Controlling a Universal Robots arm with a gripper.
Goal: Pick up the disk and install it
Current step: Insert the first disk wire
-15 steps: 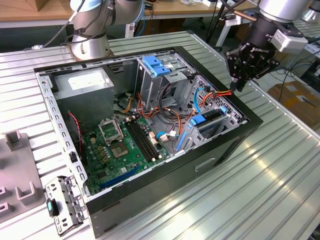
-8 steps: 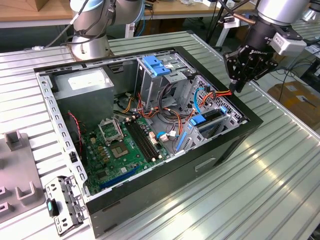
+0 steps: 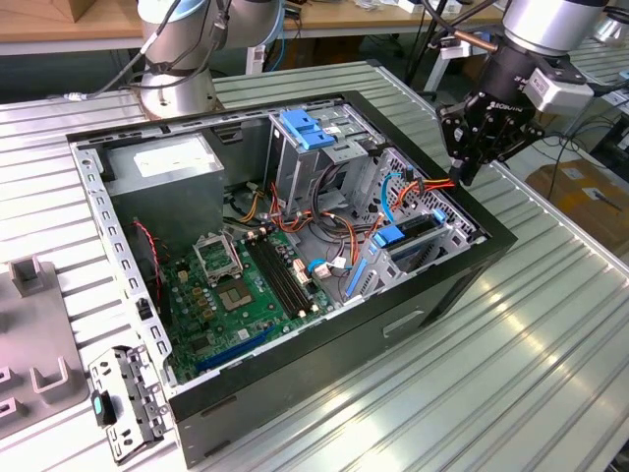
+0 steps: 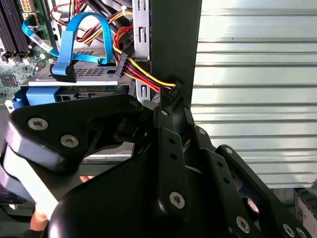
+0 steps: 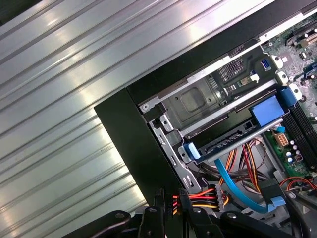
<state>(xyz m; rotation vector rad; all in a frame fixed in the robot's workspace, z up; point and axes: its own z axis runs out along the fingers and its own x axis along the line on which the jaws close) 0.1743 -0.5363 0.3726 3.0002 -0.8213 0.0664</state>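
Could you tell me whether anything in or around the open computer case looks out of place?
Yes: a black connector on red, yellow and black wires sits on the case's black edge, by the gripper, rather than plugged in.

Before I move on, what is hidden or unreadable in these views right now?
- Gripper fingertips: exterior view, too dark and small to judge the gap.
- What the fingertips touch: second wrist view, hidden by the gripper's own black linkage; only the power connector shows beside them.
- The disk: first wrist view, mostly hidden by the drive cage.
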